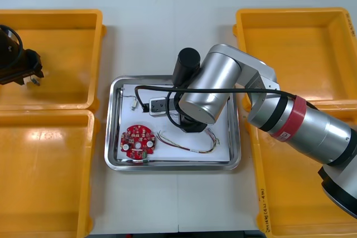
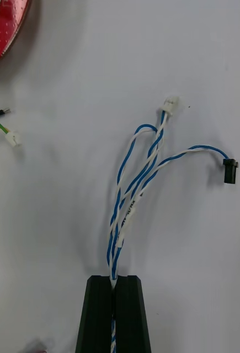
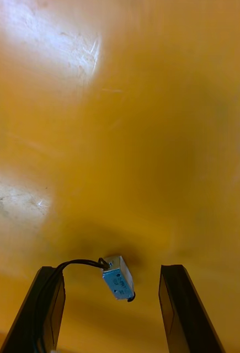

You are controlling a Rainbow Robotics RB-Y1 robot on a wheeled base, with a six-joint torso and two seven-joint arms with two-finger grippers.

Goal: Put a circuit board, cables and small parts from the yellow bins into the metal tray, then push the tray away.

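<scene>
Over the metal tray (image 1: 110, 137), right tool (image 2: 113, 282) clamps the cable (image 2: 132, 193) lying straight ahead; left tool (image 3: 110, 270), apart, straddles a small metal part (image 3: 118, 277).

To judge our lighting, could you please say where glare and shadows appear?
Left wrist view: white glare on the yellow bin, dark shadow beside the small metal part at the open left tool; right wrist view: faint shadows beside the blue and white cable in the shut right tool; front view: the rim of the metal tray gleams.
</scene>
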